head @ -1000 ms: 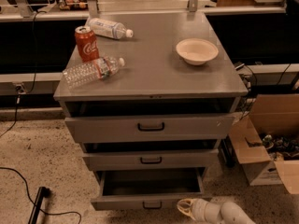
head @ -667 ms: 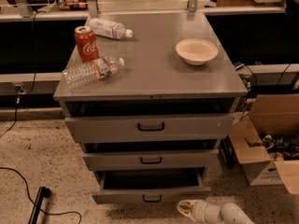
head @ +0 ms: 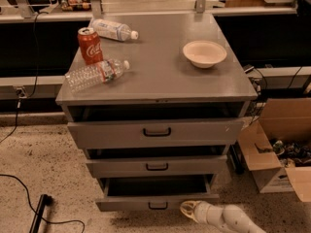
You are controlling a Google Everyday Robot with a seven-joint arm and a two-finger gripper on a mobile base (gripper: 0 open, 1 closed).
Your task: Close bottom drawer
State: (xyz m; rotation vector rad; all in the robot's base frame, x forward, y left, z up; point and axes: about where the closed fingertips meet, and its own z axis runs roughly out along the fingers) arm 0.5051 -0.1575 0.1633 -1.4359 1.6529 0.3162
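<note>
The bottom drawer (head: 158,204) is the lowest of three grey drawers in the cabinet. It has a small dark bar handle (head: 158,206) and stands a little way out, with a dark gap showing above its front. My gripper (head: 190,209) is at the bottom of the camera view, just right of the handle, close against the drawer's front. The white arm runs off to the lower right.
The top drawer (head: 155,131) and middle drawer (head: 156,166) also stand slightly out. On the cabinet top are a red cola can (head: 90,45), two plastic bottles (head: 97,73) (head: 113,30) and a white bowl (head: 204,53). An open cardboard box (head: 279,154) stands right; a black cable (head: 29,198) lies left.
The bottom drawer has slid further into the cabinet; the opening above its front is shallower than a second ago. The gripper stays at its front.
</note>
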